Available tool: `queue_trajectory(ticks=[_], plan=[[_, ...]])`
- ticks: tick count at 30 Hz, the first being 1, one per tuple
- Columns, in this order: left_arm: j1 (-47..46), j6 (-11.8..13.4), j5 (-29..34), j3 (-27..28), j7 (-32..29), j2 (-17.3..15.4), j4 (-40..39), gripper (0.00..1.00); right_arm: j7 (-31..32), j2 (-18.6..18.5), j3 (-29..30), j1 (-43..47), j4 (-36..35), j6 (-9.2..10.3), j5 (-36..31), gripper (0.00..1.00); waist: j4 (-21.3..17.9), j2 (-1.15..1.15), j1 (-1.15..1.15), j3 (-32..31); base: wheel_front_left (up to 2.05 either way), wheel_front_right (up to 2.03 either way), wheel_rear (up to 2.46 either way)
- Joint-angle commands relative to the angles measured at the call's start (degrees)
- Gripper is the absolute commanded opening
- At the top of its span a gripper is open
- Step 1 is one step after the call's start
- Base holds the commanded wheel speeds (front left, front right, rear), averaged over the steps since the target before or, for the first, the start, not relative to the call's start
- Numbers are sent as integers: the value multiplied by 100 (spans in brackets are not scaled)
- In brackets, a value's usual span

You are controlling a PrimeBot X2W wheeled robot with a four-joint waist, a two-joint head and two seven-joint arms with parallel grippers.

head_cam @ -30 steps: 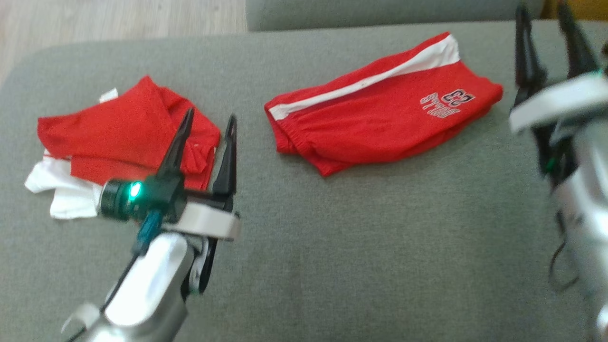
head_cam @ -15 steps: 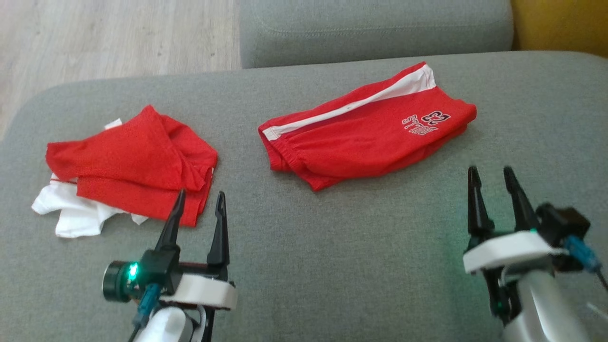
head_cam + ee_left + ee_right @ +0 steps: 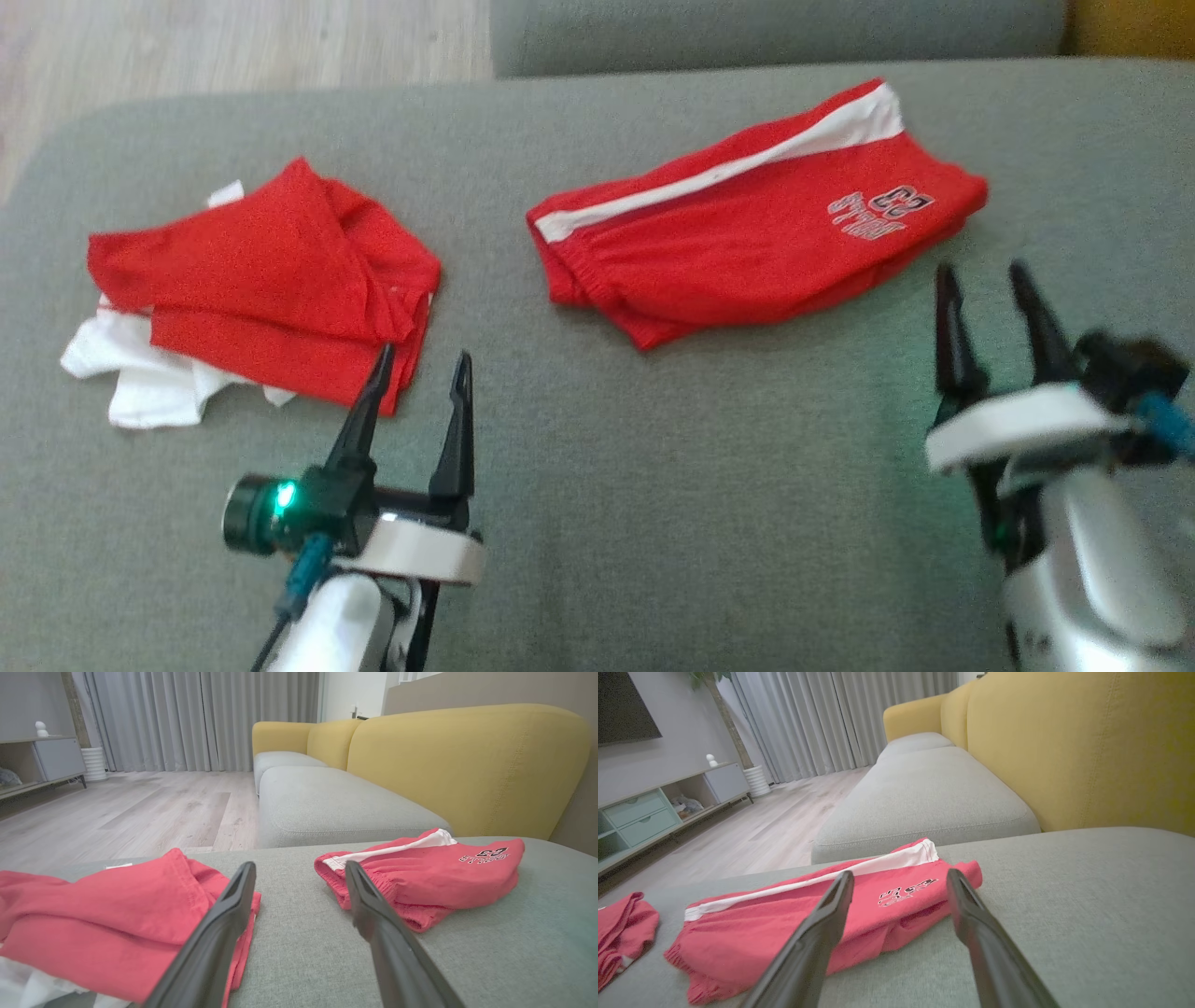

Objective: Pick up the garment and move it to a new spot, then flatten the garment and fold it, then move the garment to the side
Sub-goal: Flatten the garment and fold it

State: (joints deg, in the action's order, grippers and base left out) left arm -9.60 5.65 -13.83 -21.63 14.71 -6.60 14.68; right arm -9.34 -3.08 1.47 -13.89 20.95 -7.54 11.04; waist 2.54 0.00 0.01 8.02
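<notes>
Grey woven-fabric sofa cushion (image 3: pixel 653 485) carries everything, with pale wood floor (image 3: pixel 233 47) beyond its far left corner. Folded red shorts with a white side stripe and printed lettering (image 3: pixel 747 252) lie towards the far right edge. A rumpled heap of red and white cloth (image 3: pixel 252 280) sits near the left edge. The left gripper (image 3: pixel 426 355) hovers, fingers apart and empty, just beside the heap's near corner. The right gripper (image 3: pixel 982 269), fingers likewise spread and empty, is near the shorts' right end.

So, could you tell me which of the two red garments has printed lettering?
The folded red shorts on the robot's right, with a white side stripe; the crumpled red-and-white garment on the left shows no print.
</notes>
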Motion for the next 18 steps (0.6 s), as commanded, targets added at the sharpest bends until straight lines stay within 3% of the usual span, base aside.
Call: queue_trajectory(ticks=[1, 11, 13, 18], plan=[[-356, -38, 64, 275, 29, 10, -153, 100, 130, 19, -18, -462, -175, 5, -40, 100, 162, 0, -1, 307, 0, 0, 0], [-729, -307, 270, 272, 29, 213, -20, 100, 1019, -47, 1209, -1890, 921, 5, -566, 100, 537, 0, -1, 925, 0, 0, 0], [-819, -368, 303, 287, 29, 259, 12, 100, 1157, -147, 1586, -2290, 1493, 5, -966, 100, 634, 0, -1, 1022, 0, 0, 0], [-872, -432, 350, 304, 29, 313, 43, 100, 1420, -134, 2313, -2782, 2357, 5, -1264, 100, 732, 0, -1, 1092, 0, 0, 0]])
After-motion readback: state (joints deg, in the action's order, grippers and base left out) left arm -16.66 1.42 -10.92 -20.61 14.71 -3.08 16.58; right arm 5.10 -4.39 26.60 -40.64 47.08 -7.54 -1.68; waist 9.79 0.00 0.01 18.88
